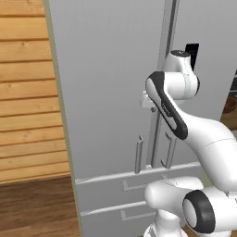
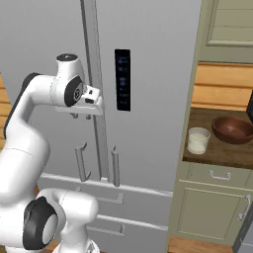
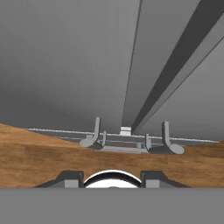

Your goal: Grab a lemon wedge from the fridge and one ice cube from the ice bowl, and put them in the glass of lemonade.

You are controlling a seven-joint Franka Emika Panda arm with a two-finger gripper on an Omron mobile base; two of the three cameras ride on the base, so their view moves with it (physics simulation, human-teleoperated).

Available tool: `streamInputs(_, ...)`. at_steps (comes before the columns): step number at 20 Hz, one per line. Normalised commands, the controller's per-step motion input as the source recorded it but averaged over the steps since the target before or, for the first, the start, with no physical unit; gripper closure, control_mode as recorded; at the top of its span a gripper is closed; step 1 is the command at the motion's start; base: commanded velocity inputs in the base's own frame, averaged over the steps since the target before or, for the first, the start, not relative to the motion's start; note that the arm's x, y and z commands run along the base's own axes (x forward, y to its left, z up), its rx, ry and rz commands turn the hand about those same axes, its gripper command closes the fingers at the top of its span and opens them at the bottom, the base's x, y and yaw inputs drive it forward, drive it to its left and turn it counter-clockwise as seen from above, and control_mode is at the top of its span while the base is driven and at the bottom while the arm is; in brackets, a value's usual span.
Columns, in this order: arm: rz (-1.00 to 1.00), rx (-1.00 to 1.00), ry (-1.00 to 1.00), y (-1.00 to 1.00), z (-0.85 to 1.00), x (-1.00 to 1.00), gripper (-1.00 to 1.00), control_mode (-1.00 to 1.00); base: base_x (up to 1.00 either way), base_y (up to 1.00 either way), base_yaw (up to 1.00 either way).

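The grey fridge fills the middle of the scene with both doors closed, their vertical bar handles side by side on either side of the centre seam, and two drawers below them. A black panel sits on the right door at about the height of the robot's hand. The white arm rises in front of the fridge and bends so that its gripper sits close to the door seam, above the tops of the handles, pointing downward; in the hand view the two handles stand ahead along the door faces, with the wooden floor below. The dark fingertips show apart at the bottom of that view with nothing between them, so the hand holds nothing, though how wide it stands cannot be told with certainty. In the right base view, a wooden counter lies to the right of the fridge, over beige cabinets. On it stands the glass of lemonade, upright near the counter's front left corner, and just beside it to the right and farther back sits a brown bowl. Wooden planks cover the wall left of the fridge.
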Motion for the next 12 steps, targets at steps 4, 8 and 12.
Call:
streamInputs(4, 0.0, 0.0, 0.0, 0.0, -0.04, -0.26, -1.0, -1.0, 0.0, 0.0, 0.0)
streamInputs(8, 0.0, 0.0, -0.01, -0.03, -0.23, -0.47, -1.0, -1.0, 0.0, 0.0, 0.0)
streamInputs(12, 0.0, 0.0, -0.03, -0.02, -0.22, -0.3, -1.0, -1.0, 0.0, 0.0, 0.0)
